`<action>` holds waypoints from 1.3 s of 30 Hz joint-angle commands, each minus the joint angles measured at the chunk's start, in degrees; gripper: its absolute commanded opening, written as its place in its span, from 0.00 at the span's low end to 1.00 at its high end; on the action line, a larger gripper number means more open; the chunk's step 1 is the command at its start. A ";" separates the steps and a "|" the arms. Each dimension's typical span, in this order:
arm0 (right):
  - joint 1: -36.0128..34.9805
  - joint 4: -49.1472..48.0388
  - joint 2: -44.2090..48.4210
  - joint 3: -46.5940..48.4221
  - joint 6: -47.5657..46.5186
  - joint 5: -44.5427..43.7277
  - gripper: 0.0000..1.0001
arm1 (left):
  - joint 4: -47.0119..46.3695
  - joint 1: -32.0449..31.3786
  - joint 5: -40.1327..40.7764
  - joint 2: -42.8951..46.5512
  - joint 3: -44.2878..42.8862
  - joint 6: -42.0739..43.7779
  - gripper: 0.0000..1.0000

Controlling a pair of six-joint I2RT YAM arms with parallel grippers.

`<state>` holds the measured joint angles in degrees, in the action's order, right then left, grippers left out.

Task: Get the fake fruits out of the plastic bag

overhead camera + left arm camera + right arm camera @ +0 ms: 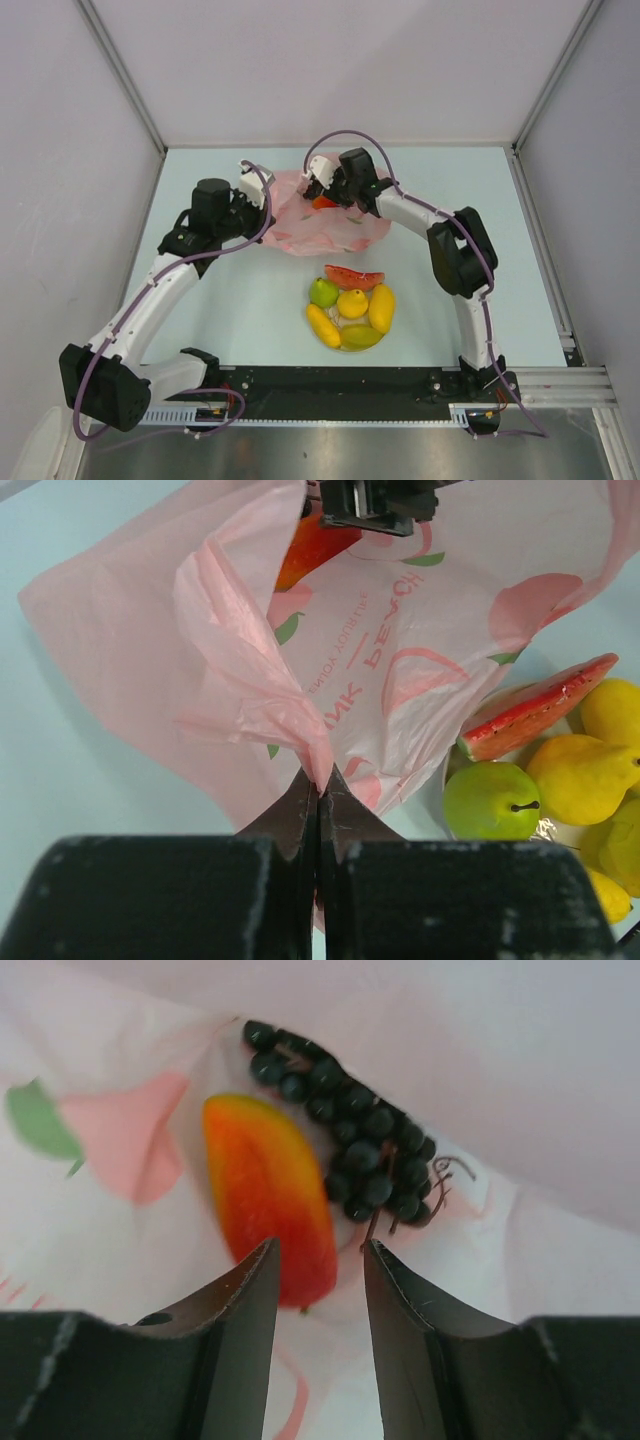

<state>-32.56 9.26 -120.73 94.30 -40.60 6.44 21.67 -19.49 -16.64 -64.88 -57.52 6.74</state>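
Where my left gripper [318,785] is: at the left edge of the thin, crinkly, translucent pink plastic bag [230,630], my two fingers pressed together on a gathered fold of its film.
Bag: lying on the pale blue-green table [250,300], on its far half, between my two wrists. It has red peach marks and lettering. The pinched fold stands up as a ridge.
Right gripper [319,1246]: reached into the bag's far side, my fingers spread with a clear gap between them.
Between my right fingers: the narrow end of a glossy red-orange plastic fruit piece [265,1200]. I cannot tell whether either finger touches it.
Dark grape bunch [360,1150]: inside the bag, just beside the red-orange piece, on its right in my right wrist view.
Fruits out of the bag: gathered on a pale plate [341,320] just near of the bag, which shows only in a gap between them.
On the plate: a red watermelon slice [353,276] nearest the bag, a green pear [323,292], a yellow pear [352,303], a yellow mango [382,307], a yellow banana [322,325] and a greenish-yellow fruit [361,336] at the near side.
Watermelon and bag: the slice's far edge lies just short of the bag's rim.
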 commanded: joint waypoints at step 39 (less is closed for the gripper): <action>-3.47 35.45 42.67 -17.22 -3.43 20.01 0.17 | -5.85 1.12 -0.49 -2.96 -3.04 -3.84 0.00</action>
<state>-33.65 30.89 -81.34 81.14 -41.28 19.70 18.39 -18.65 -16.64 -67.18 -57.60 5.13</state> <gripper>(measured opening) 0.438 0.006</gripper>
